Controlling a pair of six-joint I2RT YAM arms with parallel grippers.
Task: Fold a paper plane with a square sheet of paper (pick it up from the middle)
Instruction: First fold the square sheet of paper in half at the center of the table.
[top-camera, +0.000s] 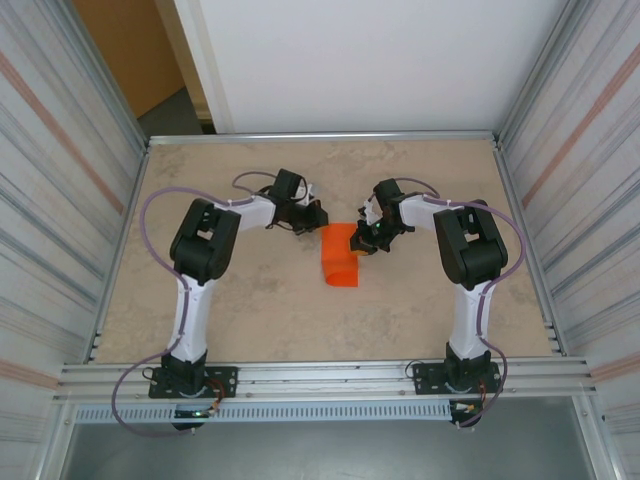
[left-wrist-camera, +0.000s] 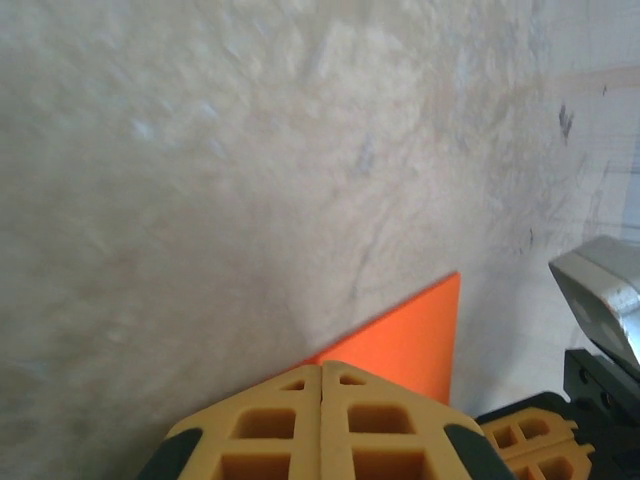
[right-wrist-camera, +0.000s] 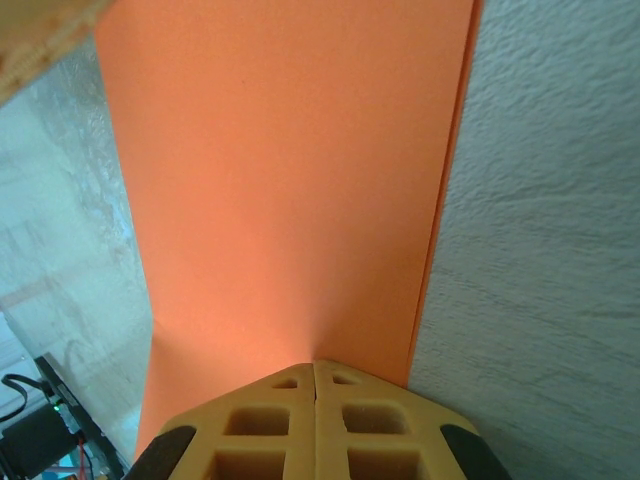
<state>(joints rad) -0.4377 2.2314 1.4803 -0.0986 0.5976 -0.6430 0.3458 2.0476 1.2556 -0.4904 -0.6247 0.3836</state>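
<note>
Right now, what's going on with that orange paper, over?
Right tool shut on orange paper sheet. Left tool shut at its corner, grip unclear. No plane shape yet. No obstruction seen.

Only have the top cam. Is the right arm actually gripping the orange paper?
Observer: No. Right wrist cam shows the right fingers shut, pressing on top of the paper.
Operator: Single layer?
Observer: Looks doubled; a second edge runs down its right side.
Operator: Left arm?
Observer: Left fingers shut; a corner of the paper pokes out past them. Can't tell if it's pinched.
</note>
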